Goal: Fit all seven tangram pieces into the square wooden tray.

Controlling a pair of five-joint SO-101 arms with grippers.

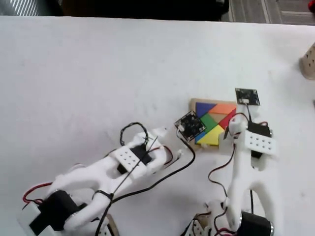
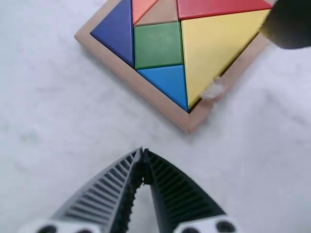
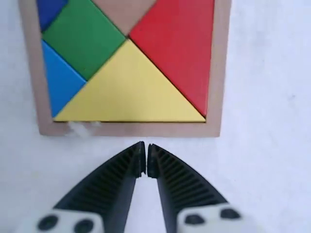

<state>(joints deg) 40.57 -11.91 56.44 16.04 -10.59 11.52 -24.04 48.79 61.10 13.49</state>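
A white surface (image 1: pixel 98 73) carries a square wooden tray (image 1: pixel 197 103) right of centre, with two white robot arms coming in from the near side. The tray is filled edge to edge with flat coloured shapes: a large yellow triangle (image 3: pixel 129 92) along the near rim, a large red triangle (image 3: pixel 180 48) on the right, a green square (image 2: pixel 158 44) in the middle, a small light blue triangle (image 2: pixel 167 80) at the near left and a dark blue triangle (image 2: pixel 116 29) beyond it. An orange piece (image 2: pixel 143 7) sits towards the far side. Between orange and red lies a tan patch (image 2: pixel 163 12); we cannot tell whether it is a wood-coloured piece or bare tray floor.

The left tool (image 2: pixel 142 162) is clenched on nothing, its ribbed tips pressed together. It points at the tray's near-left corner and stands apart from it. The right tool (image 3: pixel 145 158) is also pinched closed and empty. It faces the near rim squarely, just beside it, with the yellow triangle's long edge running crosswise straight ahead.

We judge the right arm (image 1: pixel 241 162) the nearer, so any last nudge along that near edge would fall to it.
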